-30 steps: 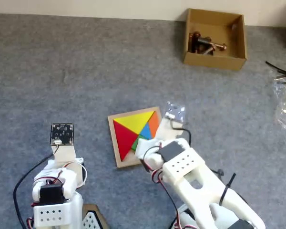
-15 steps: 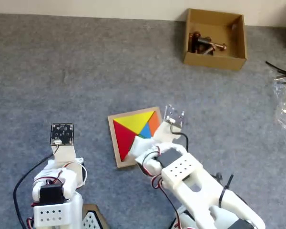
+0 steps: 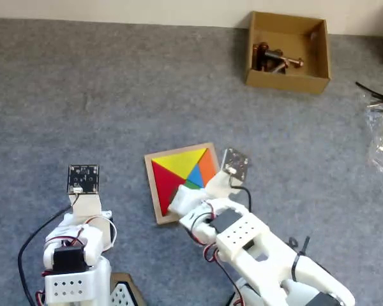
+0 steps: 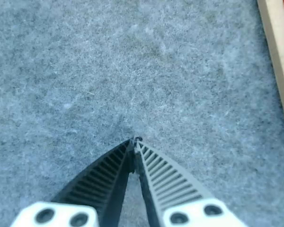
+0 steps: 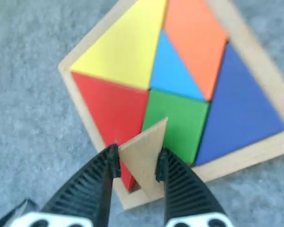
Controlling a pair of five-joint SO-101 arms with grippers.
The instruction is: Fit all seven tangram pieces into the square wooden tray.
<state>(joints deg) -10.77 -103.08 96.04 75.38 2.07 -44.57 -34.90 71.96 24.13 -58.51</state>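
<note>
Now farther over the tray (image 3: 151,188): right pincer (image 5: 137,159), tan triangle (image 5: 147,141).

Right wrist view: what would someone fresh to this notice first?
The right gripper pinches a plain tan wooden triangle over the edge of the square wooden tray, right by the red triangle and green square among its bright pieces. The left gripper rests shut over grey carpet, off to the tray's side.

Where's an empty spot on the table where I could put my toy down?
The grey mat is bare between the wooden tray and the cardboard box, and across the far left side. It's crowded at the tray, where the right hand holds a tan piece.
</note>
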